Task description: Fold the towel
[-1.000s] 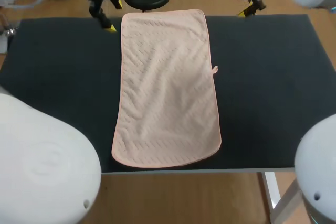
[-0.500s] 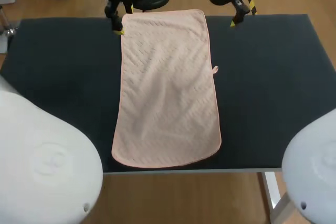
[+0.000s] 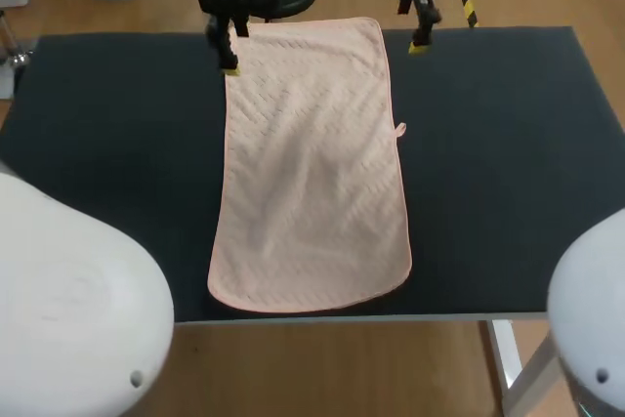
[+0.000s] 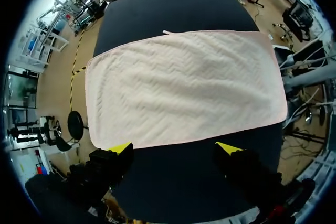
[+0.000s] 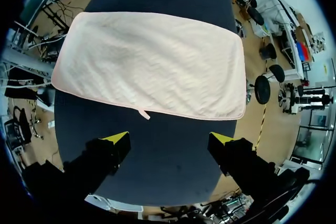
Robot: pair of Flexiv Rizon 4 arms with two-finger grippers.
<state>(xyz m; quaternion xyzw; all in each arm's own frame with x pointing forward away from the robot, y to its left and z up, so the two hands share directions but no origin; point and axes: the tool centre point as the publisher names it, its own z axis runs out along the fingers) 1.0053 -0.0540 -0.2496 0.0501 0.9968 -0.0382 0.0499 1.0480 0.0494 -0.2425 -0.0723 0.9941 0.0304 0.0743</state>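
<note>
- The pink towel [image 3: 312, 163] lies flat, lengthwise down the middle of the dark table [image 3: 508, 144].
- Left gripper [image 4: 176, 148] gapes wide, with the towel's long edge just ahead of its tips.
- Right gripper [image 5: 168, 137] is spread wide as well, over bare table, with the towel ahead and clear of it.

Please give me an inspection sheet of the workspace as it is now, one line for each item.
Surface: dark table, flat.
Job's things: pink towel spread flat, unfolded, its near end at the table's near edge; small loop on its right edge.
Clutter: nothing seen.
Grippers: left gripper open, at the towel's left edge near the far corner; right gripper open, over bare table beside the right edge.
Cables: nothing seen on the table.
Surroundings: nothing seen reaching over the table.
</note>
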